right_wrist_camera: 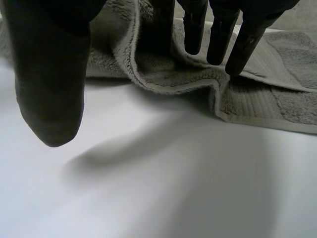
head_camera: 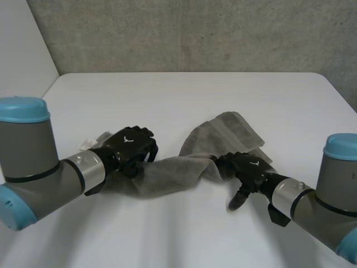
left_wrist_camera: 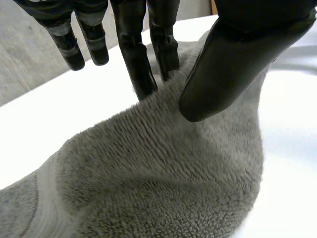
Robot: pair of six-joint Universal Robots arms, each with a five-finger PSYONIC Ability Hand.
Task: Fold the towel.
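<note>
Presently, a rumpled grey terry towel [head_camera: 173, 170] is found bunched across the white table [head_camera: 184, 95], its left end pinched between thumb and fingers [left_wrist_camera: 138, 64] of the left hand [head_camera: 131, 144], its near hem merely touched by the straight fingers [right_wrist_camera: 218, 44] of the right hand [head_camera: 248, 166].

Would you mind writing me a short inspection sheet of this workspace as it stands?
Surface: white table, plain and smooth.
Job's things: grey towel, rumpled and bunched into a band, not folded.
Clutter: small pale scrap beside the left forearm; cannot tell what it is.
Hands: left hand pinches one end of the towel between thumb and fingers; right hand is open, its fingertips on a turned-over towel edge and its thumb off the cloth.
Cables: nothing seen.
Surroundings: grey wall behind the table.
</note>
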